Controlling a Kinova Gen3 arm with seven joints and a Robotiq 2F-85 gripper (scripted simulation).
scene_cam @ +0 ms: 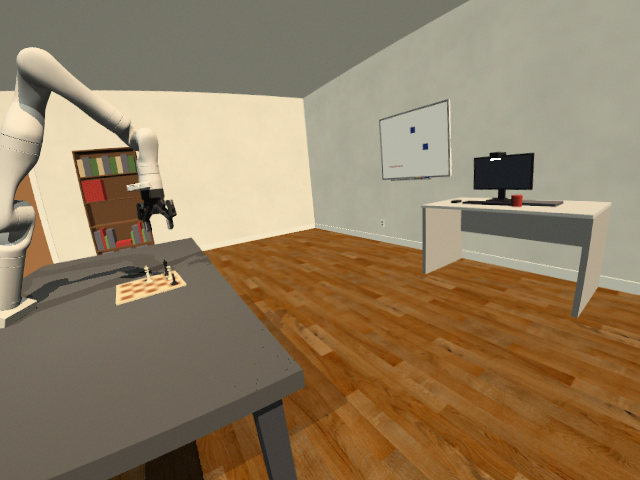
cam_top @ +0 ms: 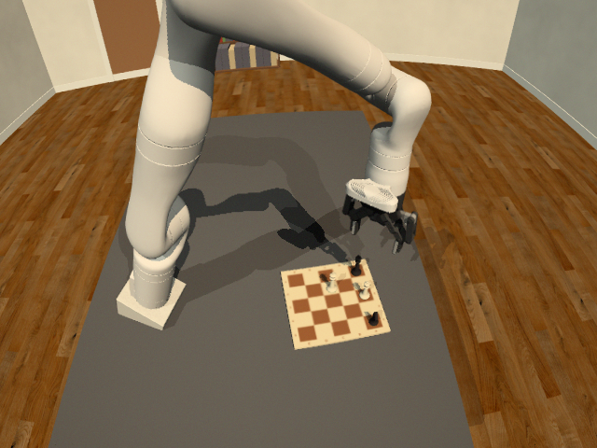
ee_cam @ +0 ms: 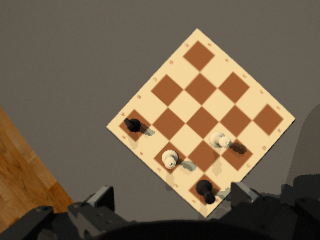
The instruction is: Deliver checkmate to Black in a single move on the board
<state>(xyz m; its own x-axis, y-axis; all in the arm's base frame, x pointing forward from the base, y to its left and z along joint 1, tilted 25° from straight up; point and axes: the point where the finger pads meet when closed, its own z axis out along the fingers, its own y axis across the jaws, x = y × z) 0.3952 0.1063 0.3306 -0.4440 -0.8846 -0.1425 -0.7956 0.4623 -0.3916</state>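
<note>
Black fingers of the claw (cam_top: 381, 229) are spread wide and nothing is between them. The claw hangs in the air above the table (cam_top: 241, 385), just past the far right corner of the board (cam_top: 294, 332) as the top view shows it, and it points down. In the wrist view the fingers show at the bottom edge, and the board lies under them, turned like a diamond.

On the board stand four pieces, all upright. A tall black piece (cam_top: 356, 265) stands on the dark corner square nearest to the claw. One white piece (cam_top: 331, 282) stands one row nearer the camera and two squares to the left, on a light square. The second white piece (cam_top: 365, 289) stands near the right edge, two squares from the black corner piece. A smaller black piece (cam_top: 372, 317) stands on the other right corner, a dark square. The letters and digits on the board's edge are too small to read, so I cannot name the squares.

The board has five squares on each side and lies on the right part of the grey table, near its edge. The cream arm (cam_top: 168, 145) rises from its base (cam_top: 126, 308) at the left side of the table and bends over to the claw.

Beyond the table, the exterior view shows a wooden floor (scene_cam: 413, 335), a bookshelf (scene_cam: 78, 170) at the back wall, a whiteboard (scene_cam: 413, 139) and a white desk (scene_cam: 516, 211) with a monitor (scene_cam: 503, 173).
</note>
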